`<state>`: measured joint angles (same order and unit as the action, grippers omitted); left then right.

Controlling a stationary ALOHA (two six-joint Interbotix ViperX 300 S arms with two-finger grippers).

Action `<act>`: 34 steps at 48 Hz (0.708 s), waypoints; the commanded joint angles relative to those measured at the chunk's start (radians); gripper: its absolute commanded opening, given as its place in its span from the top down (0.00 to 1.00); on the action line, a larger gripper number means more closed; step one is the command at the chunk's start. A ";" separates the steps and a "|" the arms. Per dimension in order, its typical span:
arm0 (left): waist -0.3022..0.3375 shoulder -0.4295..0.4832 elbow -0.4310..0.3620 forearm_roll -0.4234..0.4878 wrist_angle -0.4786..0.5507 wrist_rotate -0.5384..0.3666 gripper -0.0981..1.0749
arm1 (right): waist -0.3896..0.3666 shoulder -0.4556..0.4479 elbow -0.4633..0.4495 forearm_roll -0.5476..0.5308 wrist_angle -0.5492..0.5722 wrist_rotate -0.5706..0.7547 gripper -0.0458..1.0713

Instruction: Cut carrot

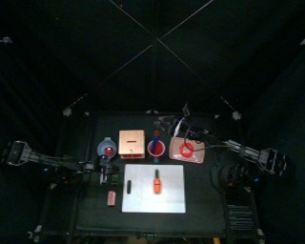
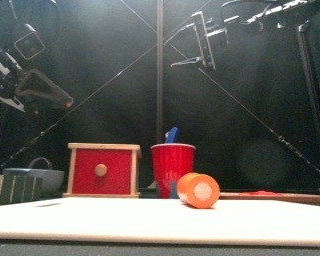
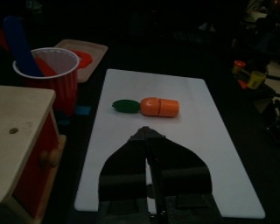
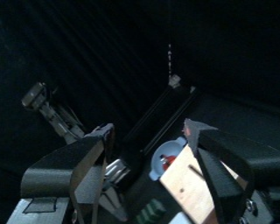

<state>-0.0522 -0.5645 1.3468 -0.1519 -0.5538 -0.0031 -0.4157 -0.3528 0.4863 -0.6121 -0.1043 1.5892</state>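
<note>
Two arms, neither holding anything. Carrot (image 3: 161, 107) lies loose mid-board on the white board (image 3: 213, 157). Left gripper (image 3: 150, 133) hovers left of the board, fingers almost together. Right gripper (image 4: 149, 144) is up high, fingers wide apart. Risk: unpinned carrot could roll when touched or cut.

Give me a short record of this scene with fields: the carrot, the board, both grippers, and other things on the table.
carrot: orange, with a dark green end, lying on the white board
board: white rectangle on the black table
left gripper: left of the board, away from the carrot, jaws nearly together, holding nothing
right gripper: raised, jaws wide open, empty
other things: red cup, wooden box with a red front
</note>
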 commanded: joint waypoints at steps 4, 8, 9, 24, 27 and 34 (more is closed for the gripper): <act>0.000 0.002 -0.011 -0.003 0.011 0.002 0.68 | 0.074 -0.110 -0.008 -0.074 -0.015 0.002 0.10; 0.003 0.002 -0.014 -0.003 0.009 0.003 0.68 | 0.126 -0.150 -0.029 -0.150 0.061 0.008 0.10; 0.005 0.002 -0.014 -0.003 0.011 0.003 0.68 | 0.140 -0.156 -0.035 -0.158 0.080 0.008 0.10; 0.006 0.000 -0.026 -0.003 0.011 0.003 0.68 | 0.213 -0.212 -0.112 -0.256 0.261 0.000 0.10; 0.006 0.000 -0.028 -0.003 0.011 0.003 0.68 | 0.212 -0.215 -0.123 -0.284 0.261 0.000 0.10; 0.008 0.002 -0.029 -0.003 0.011 0.003 0.68 | 0.196 -0.195 -0.170 -0.334 0.262 0.000 0.10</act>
<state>-0.0476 -0.5645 1.3407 -0.1534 -0.5400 -0.0031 -0.2071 -0.5446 0.3651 -0.9265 0.1611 1.5923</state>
